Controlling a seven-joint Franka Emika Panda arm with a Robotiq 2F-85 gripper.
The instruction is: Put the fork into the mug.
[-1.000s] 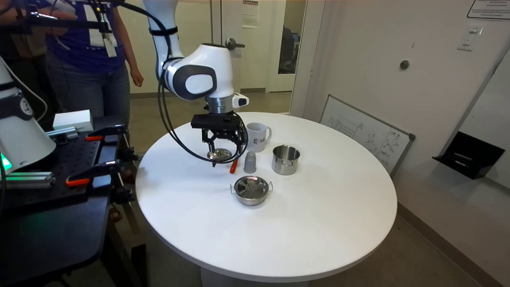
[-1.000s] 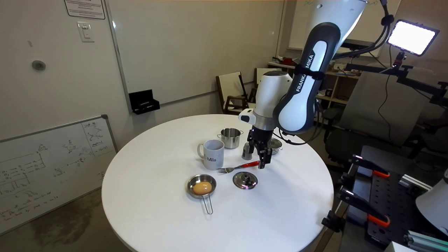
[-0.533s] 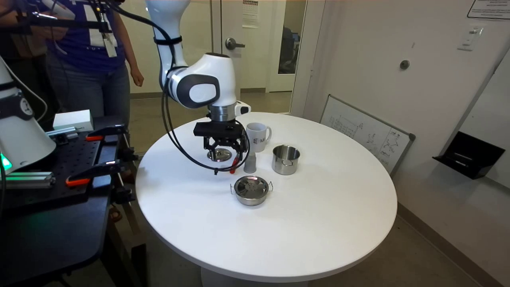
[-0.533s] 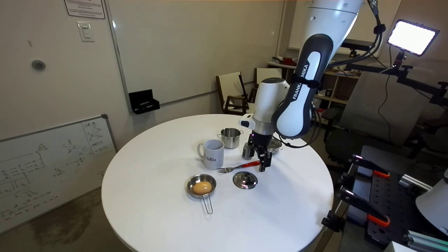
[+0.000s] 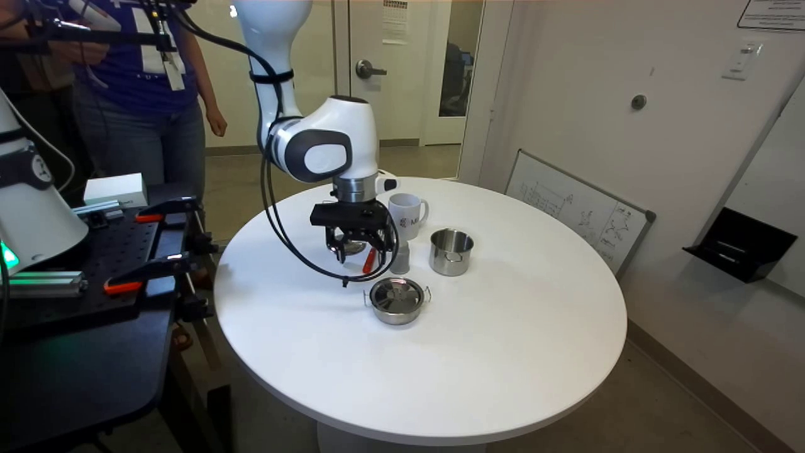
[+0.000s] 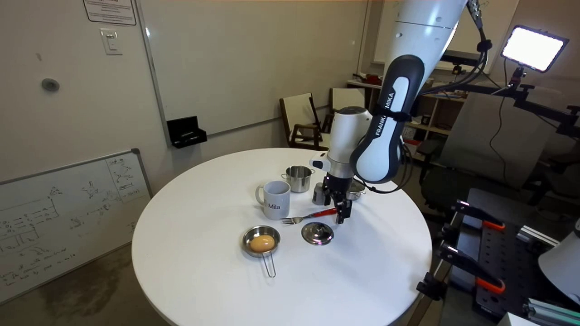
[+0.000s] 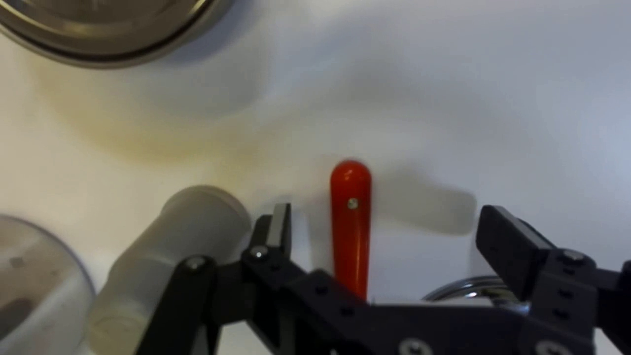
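The fork (image 6: 319, 213) lies flat on the table, its red handle toward my gripper and its steel tines close to the foot of the mug. The white mug (image 6: 276, 199) stands upright; it also shows in an exterior view (image 5: 404, 214). My gripper (image 7: 388, 224) is open and low over the table. The red handle (image 7: 351, 227) lies between the fingers, nearer the left one in the wrist view, with a gap on both sides. The gripper also shows in both exterior views (image 5: 367, 255) (image 6: 336, 213). The tines are hidden in the wrist view.
A grey upright piece (image 7: 177, 246) stands very close outside one finger. A round steel lid (image 6: 317, 233) lies beside the fork. A lidded pot (image 5: 397, 301), an open steel pot (image 5: 451, 251) and a small pan with an egg (image 6: 253, 235) stand around.
My gripper has come down around the fork's handle and shifted slightly toward the grey piece. The grey piece has moved slightly away from the fork. The fork has not visibly moved.
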